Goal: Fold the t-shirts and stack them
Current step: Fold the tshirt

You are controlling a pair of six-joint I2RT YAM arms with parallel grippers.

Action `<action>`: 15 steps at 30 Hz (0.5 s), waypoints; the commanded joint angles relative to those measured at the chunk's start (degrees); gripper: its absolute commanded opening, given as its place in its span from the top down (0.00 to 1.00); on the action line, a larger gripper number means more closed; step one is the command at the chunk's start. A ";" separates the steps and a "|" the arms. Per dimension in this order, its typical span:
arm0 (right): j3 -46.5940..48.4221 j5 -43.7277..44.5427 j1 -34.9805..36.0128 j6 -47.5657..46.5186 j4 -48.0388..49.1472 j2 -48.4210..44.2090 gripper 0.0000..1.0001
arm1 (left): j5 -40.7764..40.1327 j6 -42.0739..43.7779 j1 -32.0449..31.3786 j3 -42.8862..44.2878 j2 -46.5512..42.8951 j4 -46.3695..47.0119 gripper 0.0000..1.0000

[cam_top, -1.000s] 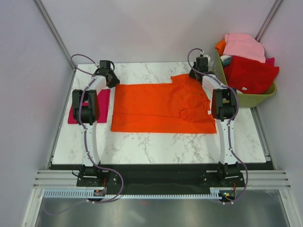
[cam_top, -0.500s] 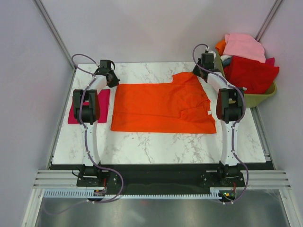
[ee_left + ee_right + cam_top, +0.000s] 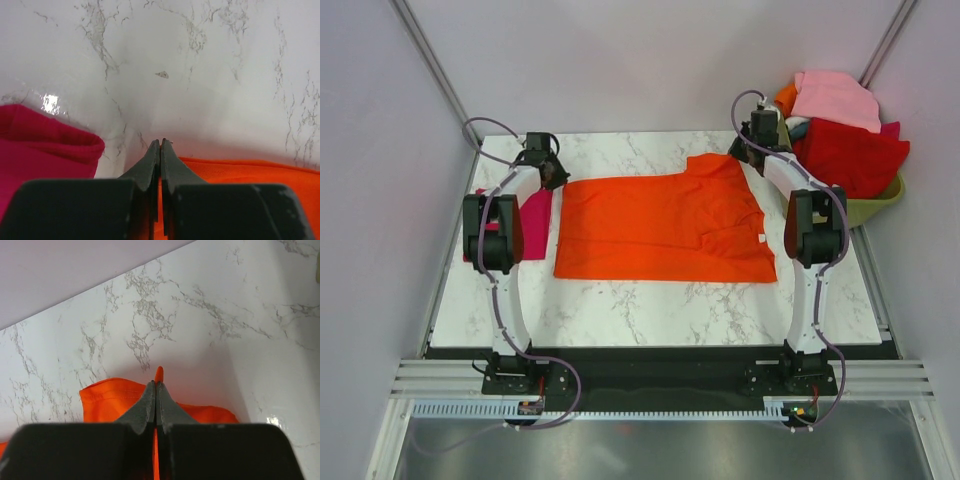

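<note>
The bright orange t-shirt [image 3: 660, 225] lies spread on the marble table, with a small white neck tag [image 3: 761, 238] at its right edge. My left gripper [image 3: 557, 177] is shut on the orange shirt's far left corner [image 3: 240, 172]. My right gripper [image 3: 744, 152] is shut on the shirt's far right corner; orange cloth [image 3: 158, 374] pokes out between the fingertips. The crimson-magenta t-shirt [image 3: 530, 222] lies folded at the table's left edge, partly hidden under my left arm. It also shows in the left wrist view [image 3: 40, 150].
A green basket [image 3: 865, 208] holding red, pink and orange clothes stands off the table's far right corner, close to my right gripper. The table's front edge [image 3: 650, 345] lies near the arm bases.
The right gripper has lifted the orange shirt's far right corner, drawing the cloth flatter. The fold near the right sleeve is still there.
</note>
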 commanded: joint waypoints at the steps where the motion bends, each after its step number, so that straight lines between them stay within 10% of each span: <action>1: -2.42 -1.68 -0.05 0.11 1.27 -5.68 1.00 | -2.13 2.48 0.20 -2.74 -6.21 5.52 0.98; 15: -16.48 -2.30 0.04 0.55 2.50 -18.34 1.00 | -0.55 3.01 0.02 -16.02 -15.53 13.43 0.98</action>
